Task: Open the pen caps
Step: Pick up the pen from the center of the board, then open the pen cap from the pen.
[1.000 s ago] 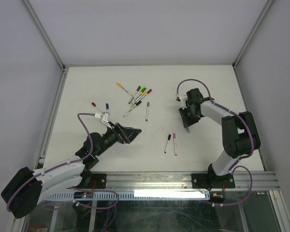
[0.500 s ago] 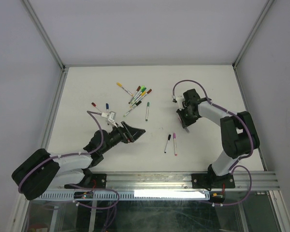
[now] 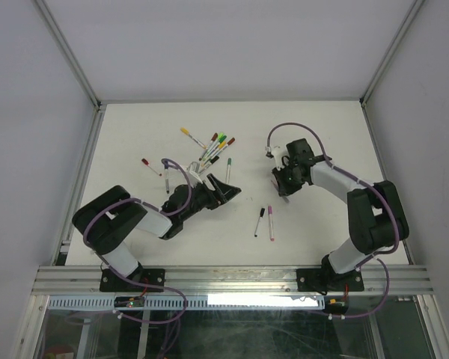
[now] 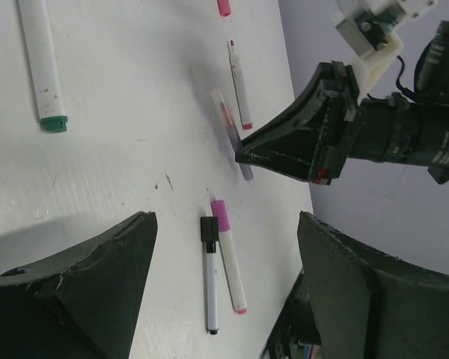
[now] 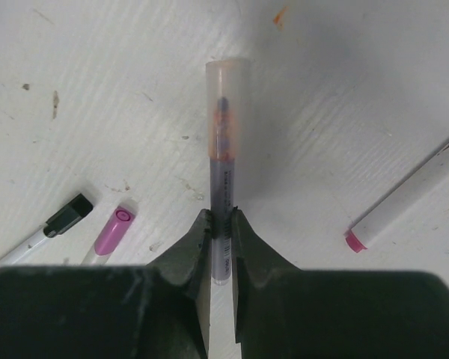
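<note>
Now right gripper (image 5: 221,218) clenches the pen (image 5: 223,183); left gripper (image 4: 224,228), jaws apart, should pinch the cap (image 5: 227,93) squarely, pull straight.

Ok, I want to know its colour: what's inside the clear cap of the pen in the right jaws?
Through the clear cap, an orange collar and purple tip show. The right gripper pinches the pen lower down; its jaws cover the barrel's sides there.

You are seeing bare worktop (image 3: 135,127) running along the far edge. The pen cluster (image 3: 213,149) is crowding the left fingers (image 4: 97,284) on their far side. A black-capped pen (image 3: 259,222) and a pink pen (image 3: 270,224) are lying in the gap between both arms.
</note>
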Robot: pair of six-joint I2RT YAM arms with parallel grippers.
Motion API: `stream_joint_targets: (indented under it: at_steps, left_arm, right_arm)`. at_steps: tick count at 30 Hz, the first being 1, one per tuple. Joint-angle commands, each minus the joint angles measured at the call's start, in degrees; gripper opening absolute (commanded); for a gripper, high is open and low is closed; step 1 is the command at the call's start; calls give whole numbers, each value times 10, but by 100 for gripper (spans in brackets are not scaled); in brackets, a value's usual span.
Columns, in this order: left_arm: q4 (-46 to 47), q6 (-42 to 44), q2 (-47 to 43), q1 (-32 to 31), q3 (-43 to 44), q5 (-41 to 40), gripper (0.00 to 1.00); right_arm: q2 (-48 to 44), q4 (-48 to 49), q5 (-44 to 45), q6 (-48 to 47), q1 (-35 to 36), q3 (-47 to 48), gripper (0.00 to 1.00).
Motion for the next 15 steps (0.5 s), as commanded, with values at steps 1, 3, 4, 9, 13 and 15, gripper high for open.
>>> stream_joint_targets:
  at_steps: [1,3,4,9,13,15]
  left_arm:
    - [84,-37,50,-5,49,-7,77]
    - [101,-45,74,-5,64,-5,77]
    - [111,-46,89,-6,73,-4,77]
    - [153,-44,147,-9,125,5,77]
    - [252,-42,203,-13,153,22,76]
    - [265,-37,216,-18,165,17,76]
  right_arm:
    - [-50,51,-42,-12,3,-7,0]
    - [-65,61,-58,-14,2,-16,0]
    - [-77,69,-66,-15,2,-20,0]
    - [-117,101,-117,-23,2,-46,0]
    - [-137,107,-145,-27,2,-55,0]
    - [-145,108,-158,-27,2,-57,0]
